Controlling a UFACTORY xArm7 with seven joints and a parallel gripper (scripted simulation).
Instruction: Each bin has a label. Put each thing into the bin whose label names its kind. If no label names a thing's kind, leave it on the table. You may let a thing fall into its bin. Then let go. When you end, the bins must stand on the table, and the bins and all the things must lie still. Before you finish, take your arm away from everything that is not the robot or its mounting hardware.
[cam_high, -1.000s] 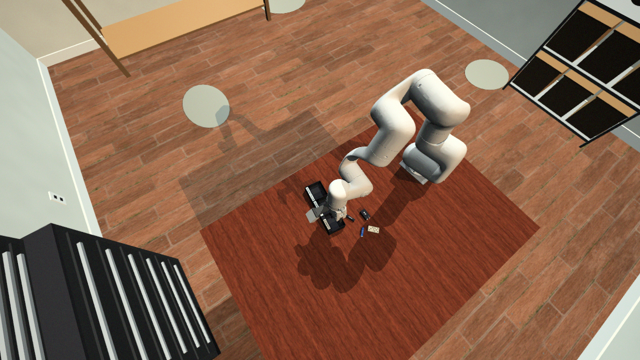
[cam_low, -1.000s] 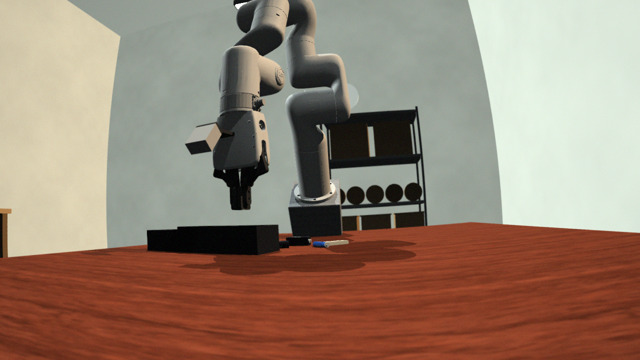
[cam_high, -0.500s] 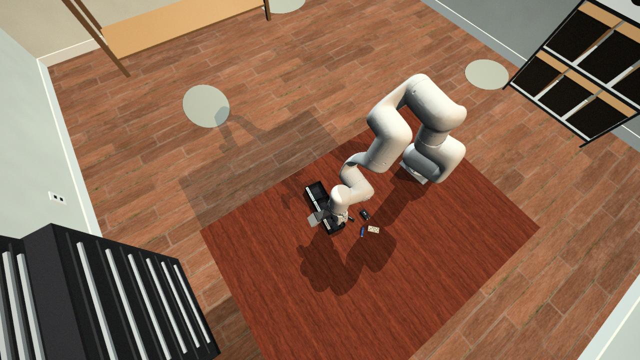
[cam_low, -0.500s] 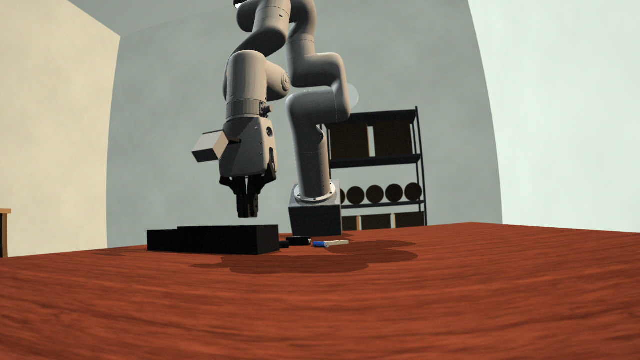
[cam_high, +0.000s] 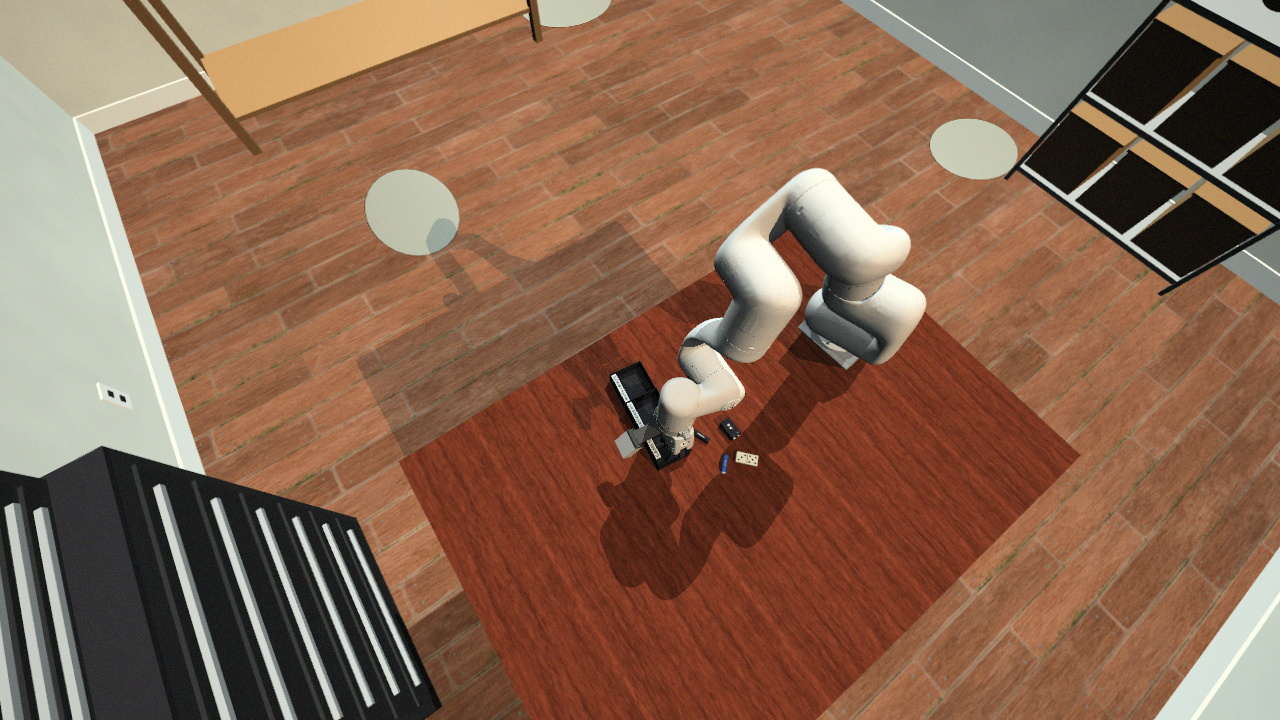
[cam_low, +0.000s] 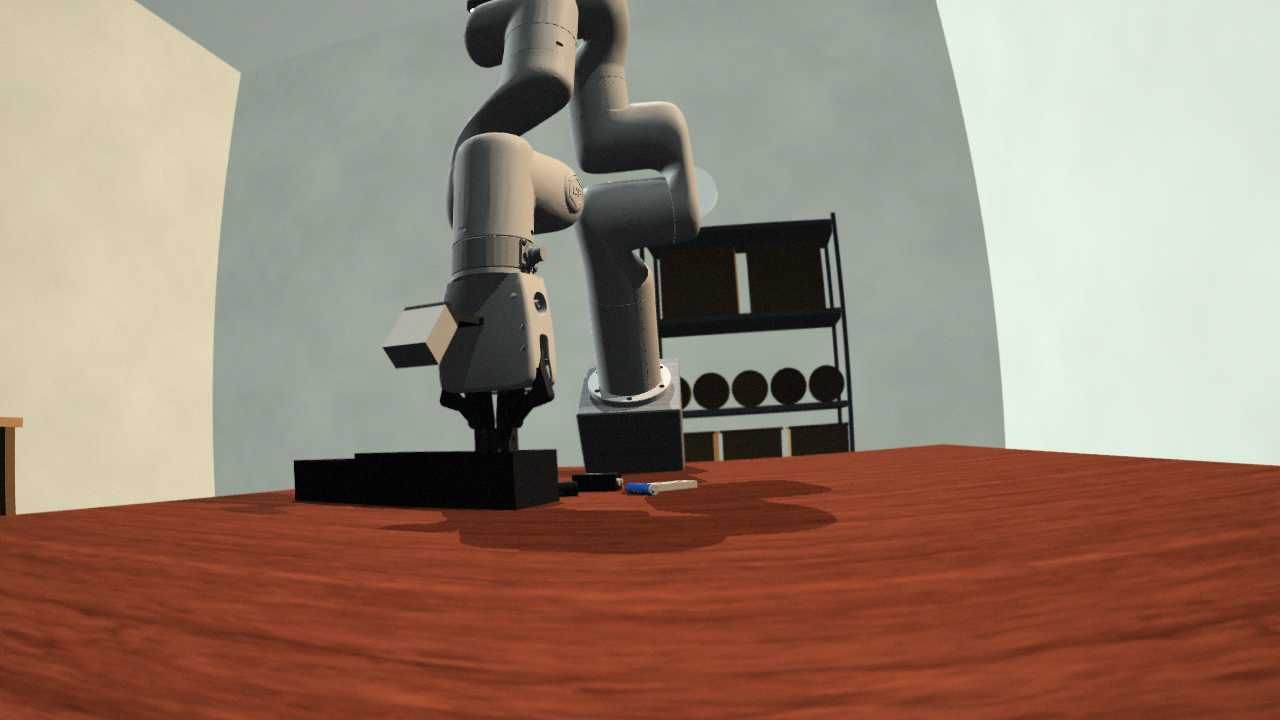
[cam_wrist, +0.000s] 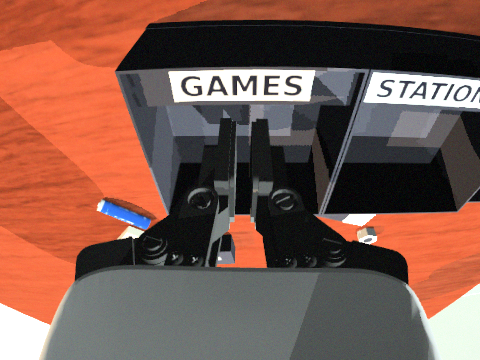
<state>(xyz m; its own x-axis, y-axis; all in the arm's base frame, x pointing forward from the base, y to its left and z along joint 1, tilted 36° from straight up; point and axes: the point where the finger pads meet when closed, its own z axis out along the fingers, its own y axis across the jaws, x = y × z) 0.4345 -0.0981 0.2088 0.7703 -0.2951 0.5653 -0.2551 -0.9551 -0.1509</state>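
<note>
Bins (cam_high: 658, 464) (cam_low: 438, 480) (cam_wrist: 143, 135) stand in a dark row on the bench (cam_high: 859, 537) (cam_low: 644, 608) (cam_wrist: 75, 150), just left of centre in the top view. In the wrist view one label (cam_wrist: 242, 86) reads GAMES; its neighbour (cam_wrist: 425, 90), cut off at the right edge, begins STATION. The hand (cam_high: 679, 448) (cam_low: 496, 438) (cam_wrist: 243, 141) points down over the GAMES bin, fingers pressed nearly together with a slim gap; in the exterior view their tips drop behind the bin wall.

Right of the bins in the top view, a dark cylinder (cam_high: 701, 437) lies near them, with a black box (cam_high: 729, 428) (cam_low: 597, 481) farther right. Below the box, a blue cylinder (cam_high: 724, 462) (cam_low: 639, 488) (cam_wrist: 125, 214) lies beside a domino (cam_high: 746, 458) (cam_low: 677, 485) (cam_wrist: 131, 232). A grey nut (cam_wrist: 367, 235) shows at lower right in the wrist view.

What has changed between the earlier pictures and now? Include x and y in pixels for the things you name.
The hand (cam_high: 677, 452) (cam_low: 496, 445) (cam_wrist: 243, 141) has come down, from above the row of bins (cam_low: 420, 480) to inside the GAMES bin (cam_wrist: 140, 145). Its fingers look nearly closed, as before; nothing was visibly taken hold of or let go. The bins, the domino (cam_high: 746, 459) and the blue cylinder (cam_high: 724, 462) (cam_low: 639, 488) (cam_wrist: 125, 214) stayed put.
</note>
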